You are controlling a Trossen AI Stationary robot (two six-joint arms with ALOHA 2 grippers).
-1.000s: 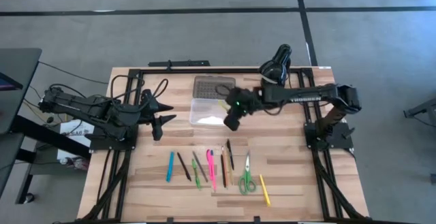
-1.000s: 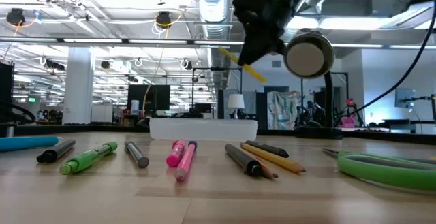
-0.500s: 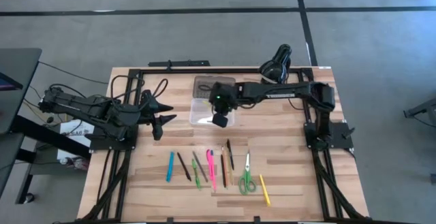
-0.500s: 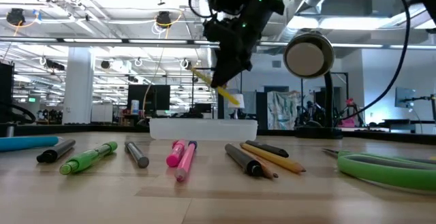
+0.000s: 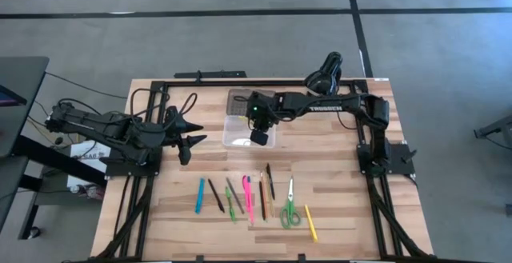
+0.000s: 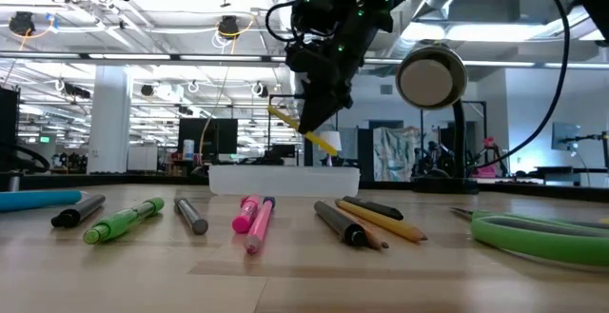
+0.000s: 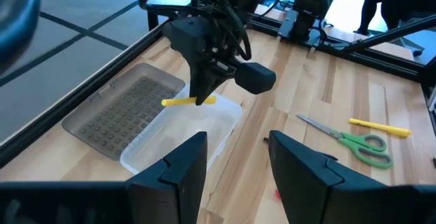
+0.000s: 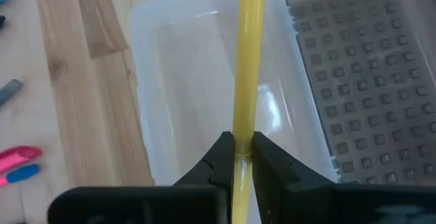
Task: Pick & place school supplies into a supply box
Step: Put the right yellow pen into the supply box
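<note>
High view: the right gripper [image 5: 258, 137] hangs over the clear supply box [image 5: 237, 133] near the table's far-middle, w/ the grey dotted lid [image 5: 243, 101] lying open just behind the box; the left gripper [image 5: 190, 141] waits at the table's left side, fingers apart, holding nothing. The rest of the school supplies lie in a row near the front edge: blue pen [image 5: 199, 195], pink marker [image 5: 248, 197], green-handled scissors [image 5: 289, 207], a yellow marker [image 5: 310, 223] at the row's right end, others btwn them. Low view: the right gripper [image 6: 309, 127] is above the box [image 6: 284, 179], clamped on a yellow pen [image 6: 306, 131] that tilts down to the right, clear of the box rim; a green marker [image 6: 125, 222], pink marker [image 6: 249, 213] and pencil [image 6: 385, 220] lie in the foreground, black round lamp [image 6: 432, 77] behind. Left wrist view: left fingers [image 7: 182, 166] stand apart; beyond them the right gripper [image 7: 202, 101] holds the yellow pen [image 7: 188, 102] crosswise over the box [image 7: 182, 137], lid [image 7: 125, 117] beside it, scissors [image 7: 345, 139] and yellow marker [image 7: 380, 126] farther off. Right wrist view: right fingers [image 8: 219, 157] pinch the yellow pen [image 8: 246, 60] directly over the box's inside [image 8: 178, 88], lid [image 8: 348, 74] to one side.
</note>
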